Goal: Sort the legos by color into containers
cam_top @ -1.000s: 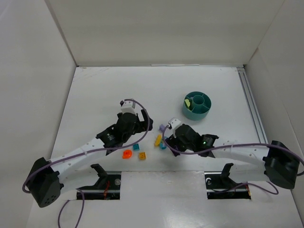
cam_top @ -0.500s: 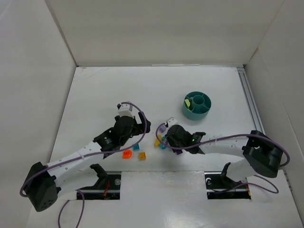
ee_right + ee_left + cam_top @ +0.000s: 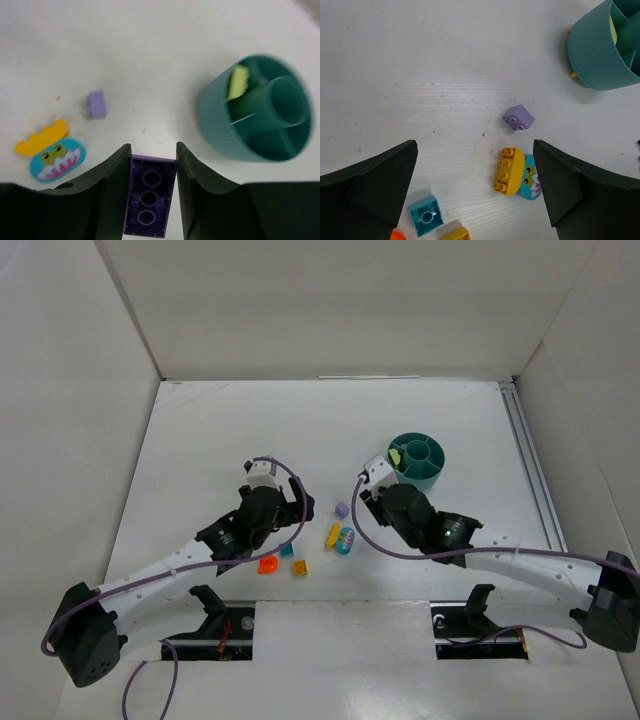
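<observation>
**Purple brick in right claw, beside the cup**

Purple brick [image 3: 150,202]: long and rectangular, hollow underside toward the wrist camera, three round tubes in a row along its length. The right gripper [image 3: 151,170] is clenched on it, one black finger on each long side. In the overhead view the right gripper [image 3: 375,485] sits just beside the near-left wall of the teal cup [image 3: 416,461], right of the tabletop's middle. The brick itself is hidden under the claw in that view.

Teal cup [image 3: 255,112]: round, ribbed outer wall, a central tube and dividers that form wedge compartments. A pale green piece [image 3: 239,80] stands tilted in the wedge on the cup's left side. The other compartments show nothing I can make out.

Loose legos lie on the white tabletop [image 3: 220,440], toward its near edge and about mid-width:
- small lilac brick [image 3: 342,510], four studs, lying alone
- yellow brick [image 3: 332,534], one side curved, touching the blue oval piece [image 3: 347,539], which carries a frog picture
- teal square brick [image 3: 286,550]
- round orange piece [image 3: 267,564]
- amber brick [image 3: 299,568], just beside the teal one

Left gripper [image 3: 290,502]: released, fingers spread wide, grasping nothing, left of the lilac brick.
</observation>
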Motion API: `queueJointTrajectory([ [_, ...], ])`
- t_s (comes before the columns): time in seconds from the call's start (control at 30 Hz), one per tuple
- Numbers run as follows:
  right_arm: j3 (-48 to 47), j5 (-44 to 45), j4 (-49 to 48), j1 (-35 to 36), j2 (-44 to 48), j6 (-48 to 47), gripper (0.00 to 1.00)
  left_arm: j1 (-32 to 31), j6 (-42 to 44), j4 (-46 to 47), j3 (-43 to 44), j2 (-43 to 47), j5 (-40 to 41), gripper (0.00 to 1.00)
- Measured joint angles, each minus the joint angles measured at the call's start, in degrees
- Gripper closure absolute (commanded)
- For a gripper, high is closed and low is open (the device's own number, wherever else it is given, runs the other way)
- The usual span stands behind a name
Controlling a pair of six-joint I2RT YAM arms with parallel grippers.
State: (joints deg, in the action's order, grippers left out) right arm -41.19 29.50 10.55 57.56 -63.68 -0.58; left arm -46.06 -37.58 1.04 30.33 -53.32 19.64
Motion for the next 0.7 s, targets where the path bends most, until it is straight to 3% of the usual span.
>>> queueJointTrajectory([
  [0.1,-3.1,1.7,-2.7,-3.5,1.6,-8.0,0.72,0.0,0.0,0.0,0.0,-1.4,0.2,0.0],
  [0.2,-4.5,-2.3,-8.4,-12.9,1.7,-17.9,0.72,0.0,0.3,-0.2,0.6,-3.9,0.2,0.0],
  [0.3,-6.5,-14.5,-11.8,-23.7,-0.5,-28.1,0.73,0.1,1.0,-0.5,2.5,-6.8,0.1,0.0],
  [0.47,-13.9,-42.2,-14.8,-38.2,-11.1,-44.1,0.71,0.9,2.2,-0.4,6.2,-9.9,-0.8,0.0],
  [0.57,-19.2,-60.6,-15.3,-44.8,-19.9,-50.8,0.71,2.1,2.4,-0.3,7.3,-11.2,-1.3,0.0],
  [0.7,-23.5,-76.0,-15.2,-50.1,-28.8,-55.3,0.7,4.0,2.8,-0.3,7.8,-12.4,-2.2,0.0],
])
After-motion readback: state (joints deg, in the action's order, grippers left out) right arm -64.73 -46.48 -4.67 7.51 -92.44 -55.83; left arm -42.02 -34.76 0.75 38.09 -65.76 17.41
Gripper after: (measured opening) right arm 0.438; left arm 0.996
